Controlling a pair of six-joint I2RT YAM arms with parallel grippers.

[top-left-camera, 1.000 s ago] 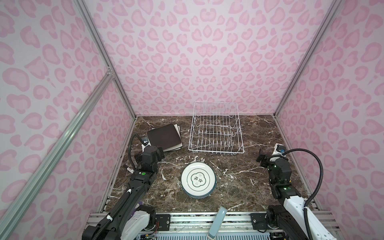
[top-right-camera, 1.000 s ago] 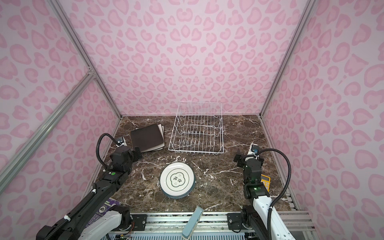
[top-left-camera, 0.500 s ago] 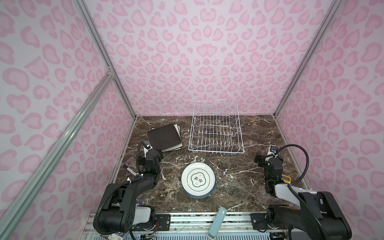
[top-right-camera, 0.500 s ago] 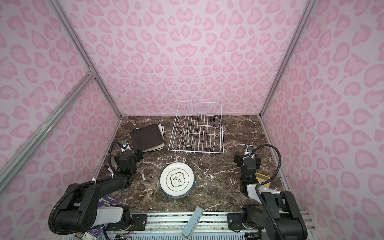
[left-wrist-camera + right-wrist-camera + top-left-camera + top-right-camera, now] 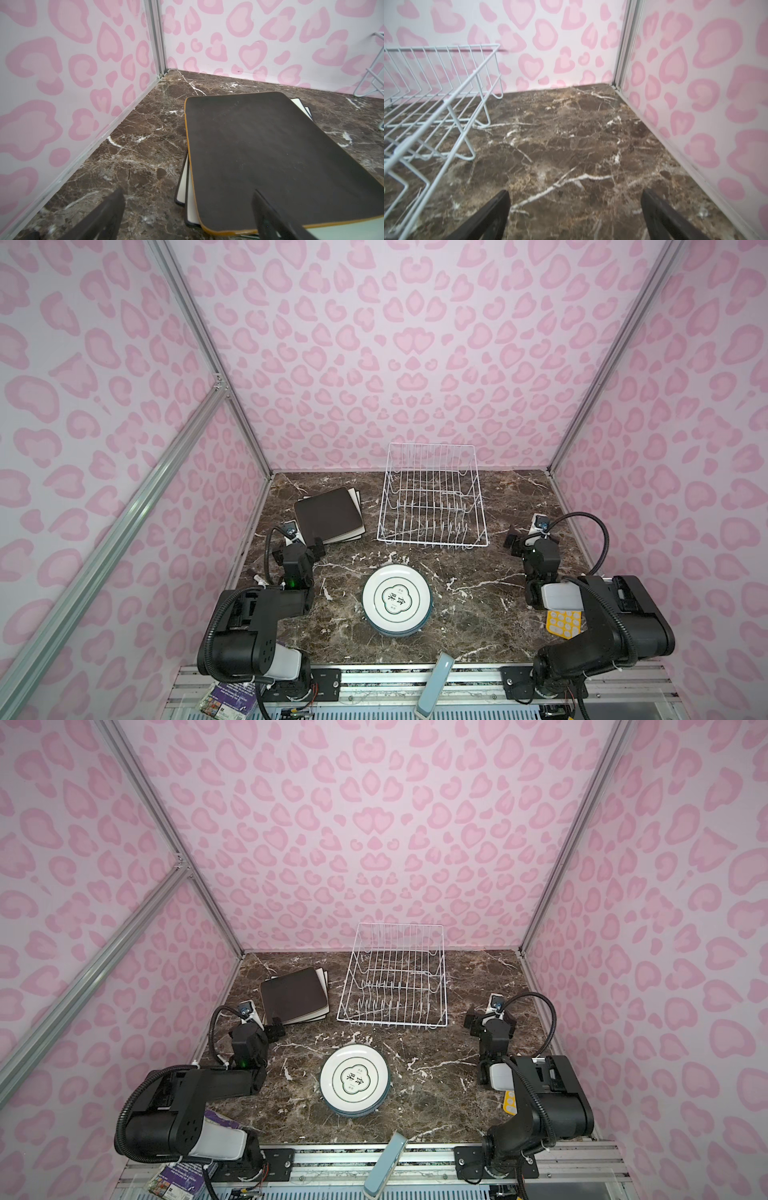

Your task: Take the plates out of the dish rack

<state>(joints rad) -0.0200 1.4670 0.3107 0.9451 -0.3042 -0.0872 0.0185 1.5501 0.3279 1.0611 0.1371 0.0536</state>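
Note:
The white wire dish rack stands at the back middle with no plates in it. Left of it lies a stack of square plates, a dark brown plate on top of cream-white ones. A stack of round white plates with printed characters sits at the front middle. My left gripper is open and empty, low over the near corner of the square stack. My right gripper is open and empty over bare marble, right of the rack.
Pink patterned walls close in the marble table on three sides. A yellow dotted pad lies at the front right under the right arm. A blue-grey bar leans on the front rail, and a printed leaflet lies at the front left.
Both arms have folded down, their elbows now showing large at the front. The grippers stay open near the same spots, the right one slightly further back.

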